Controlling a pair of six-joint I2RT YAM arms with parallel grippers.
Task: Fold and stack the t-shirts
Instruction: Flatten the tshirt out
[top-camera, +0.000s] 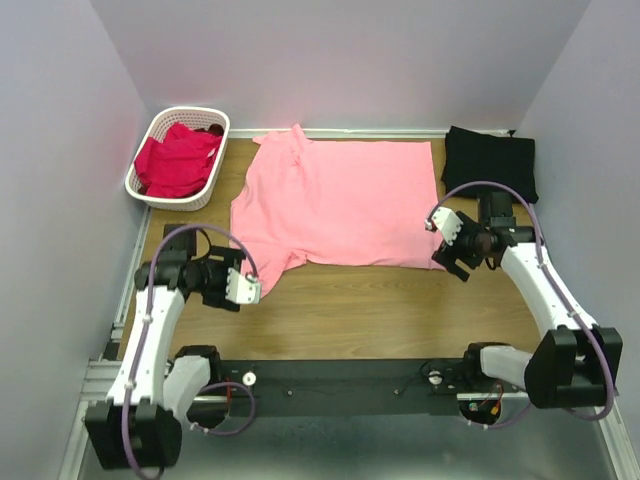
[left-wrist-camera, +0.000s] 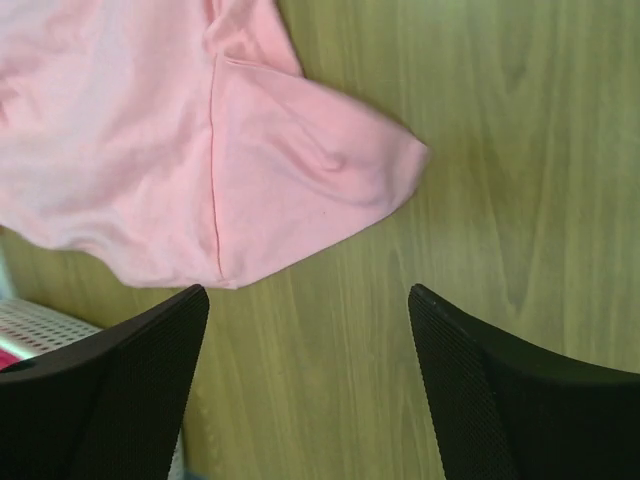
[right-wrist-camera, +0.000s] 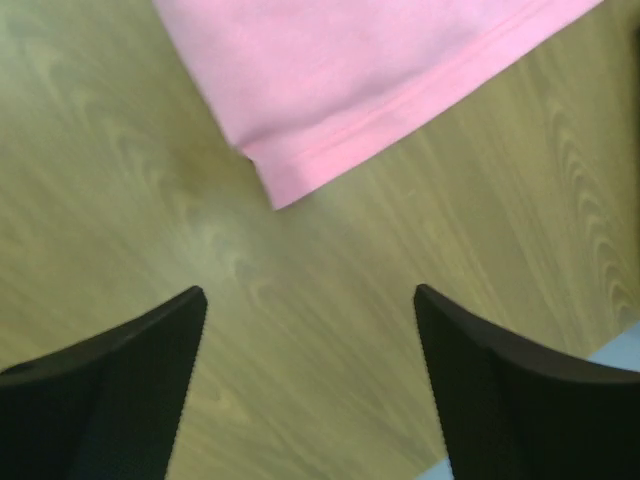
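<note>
Pink t-shirt (top-camera: 340, 205) untouched; left tool (left-wrist-camera: 308, 292), right tool (right-wrist-camera: 309, 292) spread wide, empty.

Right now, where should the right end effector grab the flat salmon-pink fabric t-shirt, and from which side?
Probably the near hem corner of the salmon-pink fabric t-shirt, coming from the near side. It lies flat, so only edges pinch; that corner juts onto bare wooden table just ahead of the open right end effector.

Nothing readable here, honestly. The plain salmon-pink fabric t-shirt (top-camera: 340, 200) just ahead of the left pincer (left-wrist-camera: 310, 295) shows no print or tag lettering. Same goes for the folded black fabric t-shirt (top-camera: 490, 165) beyond the right pincer (right-wrist-camera: 310, 295) and the white slotted plastic basket (top-camera: 172, 196) well past the left one.
</note>
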